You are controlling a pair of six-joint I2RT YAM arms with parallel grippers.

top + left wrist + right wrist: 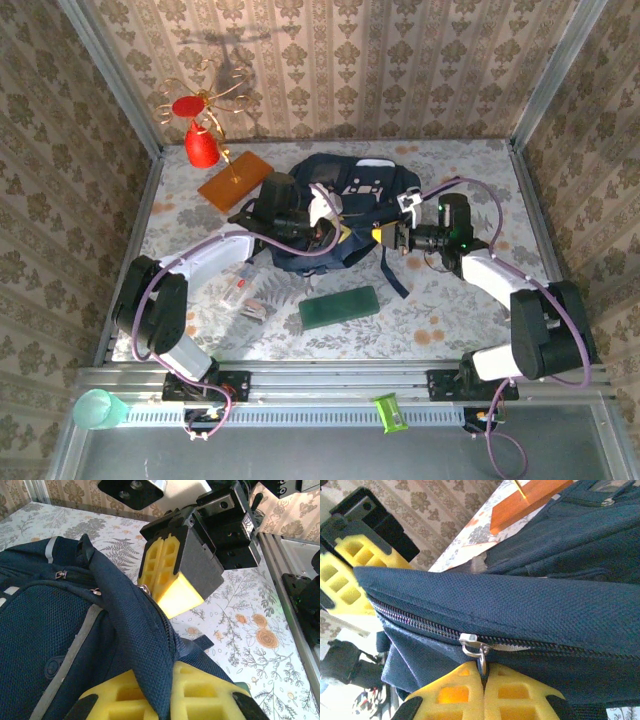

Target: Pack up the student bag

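The student bag [350,195], a dark navy backpack with a white patch, lies at the back middle of the table. My left gripper [326,236] is shut on a fold of its navy fabric [150,645] beside the zip; in the left wrist view the cloth runs between the yellow fingers [210,690]. From the right, my right gripper [386,236] meets the bag's near edge. In the right wrist view its yellow pads [515,690] are pressed together on the metal zipper pull [482,659], which hangs from the slider [470,640]. The zip [410,621] looks closed to the left of the slider.
In front of the bag lie a dark green flat case [340,307] and a clear packet [245,296]. An orange board [235,180] with a red and gold stand [203,135] sits at the back left. A green cup [95,408] rests on the near rail.
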